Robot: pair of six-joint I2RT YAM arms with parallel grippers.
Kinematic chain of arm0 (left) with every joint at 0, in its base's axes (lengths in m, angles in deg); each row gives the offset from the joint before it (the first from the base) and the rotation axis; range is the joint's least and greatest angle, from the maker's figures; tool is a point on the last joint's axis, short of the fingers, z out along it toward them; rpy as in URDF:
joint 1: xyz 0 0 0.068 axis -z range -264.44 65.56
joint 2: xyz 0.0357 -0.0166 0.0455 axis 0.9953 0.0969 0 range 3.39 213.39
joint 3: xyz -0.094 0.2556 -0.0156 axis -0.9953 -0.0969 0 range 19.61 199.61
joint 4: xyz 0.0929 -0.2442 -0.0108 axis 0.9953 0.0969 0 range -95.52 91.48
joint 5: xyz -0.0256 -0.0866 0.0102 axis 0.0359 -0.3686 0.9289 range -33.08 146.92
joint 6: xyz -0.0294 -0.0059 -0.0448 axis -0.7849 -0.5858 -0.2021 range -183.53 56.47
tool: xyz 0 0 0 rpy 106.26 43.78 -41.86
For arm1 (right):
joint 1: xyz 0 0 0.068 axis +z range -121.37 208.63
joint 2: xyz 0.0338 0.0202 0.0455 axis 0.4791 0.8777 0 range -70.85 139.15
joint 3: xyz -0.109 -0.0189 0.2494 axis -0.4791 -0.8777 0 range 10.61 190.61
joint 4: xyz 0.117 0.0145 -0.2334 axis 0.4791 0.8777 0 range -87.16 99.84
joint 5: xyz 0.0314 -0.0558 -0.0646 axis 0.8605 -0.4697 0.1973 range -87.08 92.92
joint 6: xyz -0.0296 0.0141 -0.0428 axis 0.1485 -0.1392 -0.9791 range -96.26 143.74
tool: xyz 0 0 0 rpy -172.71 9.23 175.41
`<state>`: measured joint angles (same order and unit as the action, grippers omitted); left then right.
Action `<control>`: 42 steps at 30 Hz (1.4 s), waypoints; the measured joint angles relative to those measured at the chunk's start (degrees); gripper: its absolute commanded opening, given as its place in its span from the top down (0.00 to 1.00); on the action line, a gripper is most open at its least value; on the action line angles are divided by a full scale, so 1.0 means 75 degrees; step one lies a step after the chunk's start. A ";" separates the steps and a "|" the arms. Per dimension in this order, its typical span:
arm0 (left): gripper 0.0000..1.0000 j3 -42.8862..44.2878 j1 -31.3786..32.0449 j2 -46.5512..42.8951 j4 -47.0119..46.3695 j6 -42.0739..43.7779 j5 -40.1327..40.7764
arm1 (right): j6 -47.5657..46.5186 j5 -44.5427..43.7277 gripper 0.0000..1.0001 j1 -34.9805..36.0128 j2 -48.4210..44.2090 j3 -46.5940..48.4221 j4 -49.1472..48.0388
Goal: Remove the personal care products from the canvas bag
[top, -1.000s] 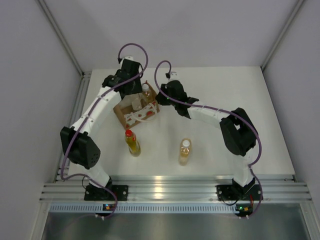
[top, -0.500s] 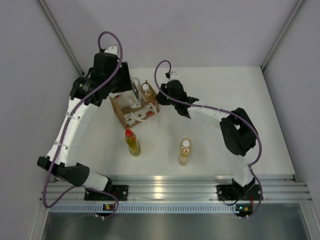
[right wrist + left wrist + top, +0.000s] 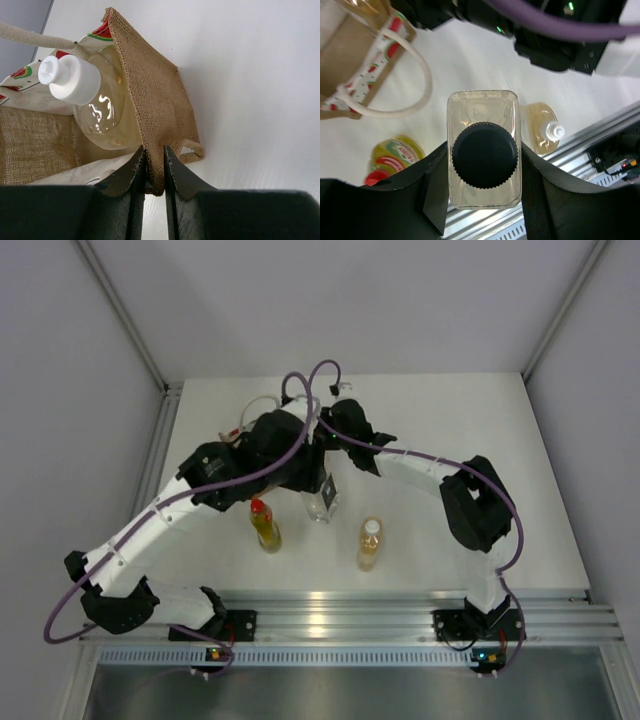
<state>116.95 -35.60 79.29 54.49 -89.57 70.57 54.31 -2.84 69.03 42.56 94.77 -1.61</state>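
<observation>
There is a clear, colourless squarish bottle (image 3: 482, 115), which my left gripper (image 3: 484, 187) clamps across its flat sides, the dark round cap facing the wrist camera. That grip on the broad faces appears chosen to stop the bottle from twisting. The overhead view places it outside the canvas bag (image 3: 160, 105), over the table (image 3: 480, 460) between the red-capped bottle (image 3: 264, 524) and a white-capped bottle (image 3: 370, 543), both standing apart near the front. I cannot tell whether its base touches the surface. My right gripper (image 3: 154, 167) has its jaws drawn narrow, pinching the top edge of the bag's woven side wall. I judge this hold is meant to keep the light bag upright and anchored while items are lifted out. One item is left inside: a second white-capped bottle (image 3: 95, 100), leaning against the pinched wall. Assessment: three of four products are out of the bag, the third not yet released. The open spot between the two standing bottles looks adequate for setting it down.
</observation>
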 measured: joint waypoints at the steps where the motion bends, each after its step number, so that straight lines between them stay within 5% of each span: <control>1: 1.00 -0.0210 0.0425 -0.0003 -0.0006 -0.0152 0.0140 | 0.0003 -0.0006 0.96 0.0000 0.0000 0.0003 0.0012; 13: 1.00 -0.2468 0.2649 -0.0181 -0.0303 -0.2014 0.3040 | 0.0000 -0.0070 0.96 0.0044 0.0003 0.0047 0.0090; 19: 1.00 -0.3625 0.2871 -0.0271 -0.0915 -0.2958 0.3351 | 0.0000 -0.0085 0.96 0.0047 0.0006 0.0067 0.0128; 35: 1.00 -0.4162 0.3308 0.0729 -0.1658 -0.4398 0.3579 | -0.0015 -0.0172 0.96 0.0119 0.0093 0.0294 0.0335; 38: 0.78 -0.4162 0.3343 0.0880 -0.1792 -0.4473 0.3617 | -0.0015 -0.0172 0.96 0.0119 0.0105 0.0297 0.0332; 39: 0.56 -0.4162 0.3348 0.0915 -0.1853 -0.4497 0.3637 | -0.0015 -0.0172 0.96 0.0119 0.0111 0.0297 0.0332; 42: 0.31 -0.4162 0.3348 0.0935 -0.1923 -0.4505 0.3672 | -0.0015 -0.0172 0.96 0.0119 0.0134 0.0338 0.0335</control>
<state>85.74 -10.49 86.31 40.06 -123.36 98.11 54.20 -4.13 69.93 43.56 97.31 0.91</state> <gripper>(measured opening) 0.573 0.163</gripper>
